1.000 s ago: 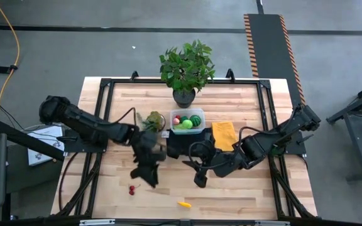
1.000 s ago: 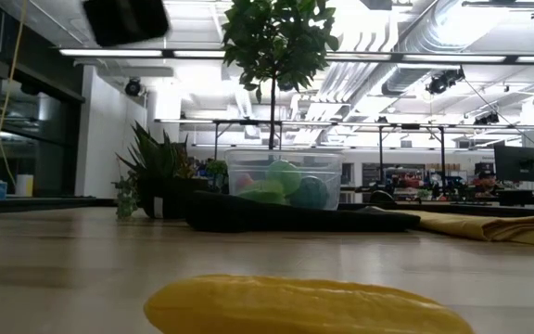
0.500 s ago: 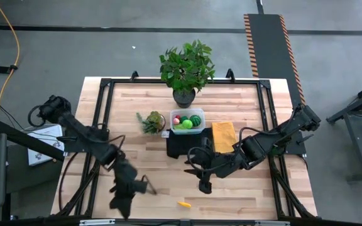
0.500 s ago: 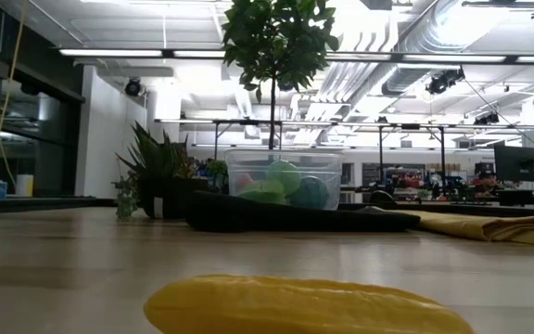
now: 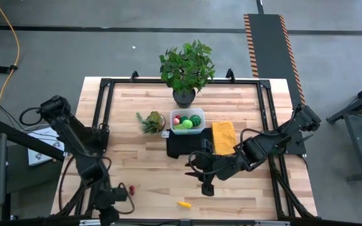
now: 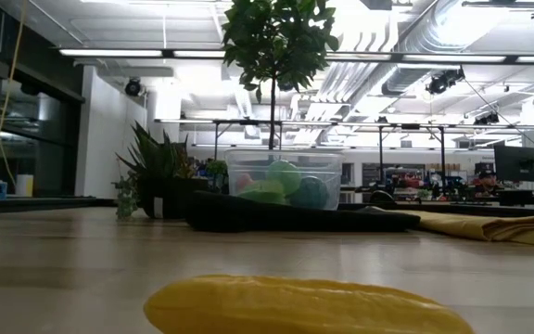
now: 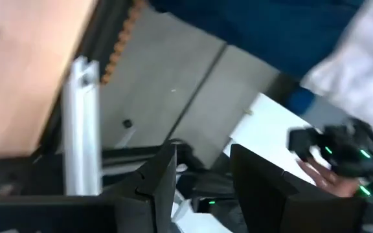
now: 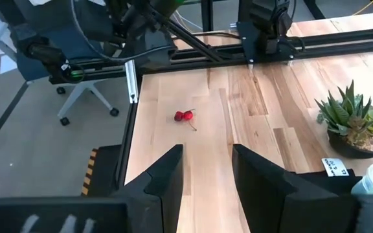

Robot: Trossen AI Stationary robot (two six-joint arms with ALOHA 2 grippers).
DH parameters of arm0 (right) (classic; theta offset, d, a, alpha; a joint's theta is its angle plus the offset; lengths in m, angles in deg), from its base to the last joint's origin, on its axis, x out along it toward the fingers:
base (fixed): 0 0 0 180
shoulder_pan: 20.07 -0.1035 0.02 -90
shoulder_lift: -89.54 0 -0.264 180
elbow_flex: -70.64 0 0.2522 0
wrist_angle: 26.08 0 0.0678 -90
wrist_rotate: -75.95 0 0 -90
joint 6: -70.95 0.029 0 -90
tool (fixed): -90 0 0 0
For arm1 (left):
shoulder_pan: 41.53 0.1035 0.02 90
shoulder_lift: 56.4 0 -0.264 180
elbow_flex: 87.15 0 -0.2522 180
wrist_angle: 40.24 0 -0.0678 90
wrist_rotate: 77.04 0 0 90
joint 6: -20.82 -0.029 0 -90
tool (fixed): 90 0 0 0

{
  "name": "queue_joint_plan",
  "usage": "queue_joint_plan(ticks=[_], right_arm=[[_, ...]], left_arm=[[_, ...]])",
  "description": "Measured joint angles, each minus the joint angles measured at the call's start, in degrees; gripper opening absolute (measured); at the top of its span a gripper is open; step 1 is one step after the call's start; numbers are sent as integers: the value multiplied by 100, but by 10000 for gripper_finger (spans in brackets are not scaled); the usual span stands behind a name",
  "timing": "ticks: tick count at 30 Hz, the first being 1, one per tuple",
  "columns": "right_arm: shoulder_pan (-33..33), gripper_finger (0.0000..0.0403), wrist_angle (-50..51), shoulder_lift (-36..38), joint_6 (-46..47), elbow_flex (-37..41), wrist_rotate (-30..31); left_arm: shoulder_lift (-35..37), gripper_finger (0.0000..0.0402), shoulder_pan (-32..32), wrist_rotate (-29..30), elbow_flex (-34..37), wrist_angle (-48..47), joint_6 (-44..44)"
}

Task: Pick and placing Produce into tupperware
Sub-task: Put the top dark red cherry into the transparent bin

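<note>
Well, the clear rounded tupperware [image 5: 188, 121] is sitting on a black folded cloth [image 5: 181, 145], holding glossy produce [image 5: 187, 120]. Both grippers, left [image 7: 203, 188] and right [image 8: 207, 175], are showing smooth dark fingers slightly apart, empty; shiny cherries [image 8: 184, 116] are lying on the planked tabletop [image 5: 143, 169].

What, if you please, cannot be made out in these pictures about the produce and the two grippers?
- Tupperware contents: low view shows only blurred green and reddish shapes; high view too small to count them.
- Yellow piece: low view, cut off by the bottom edge and blurred; kind unclear.
- Left gripper: high view, at the table's near-left edge, hidden by its own arm.
- Cherries: right wrist view, too small for detail.
</note>
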Motion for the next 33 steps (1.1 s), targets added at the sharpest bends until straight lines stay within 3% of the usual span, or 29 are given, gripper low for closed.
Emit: queue_joint_plan(ticks=[9,17,27,33], right_arm=[[-63,124,-2,0,-59,0,-39],[-74,124,-2,0,-18,0,-126],[-74,124,0,0,-33,0,-156],[-72,124,96,0,-18,0,-155]], left_arm=[[-4,134,-537,918,0,-834,822],[-4,134,-517,2448,0,-1014,849],[-265,134,-515,2709,2,-1997,561],[-565,134,-509,2926,2,-2059,128]])
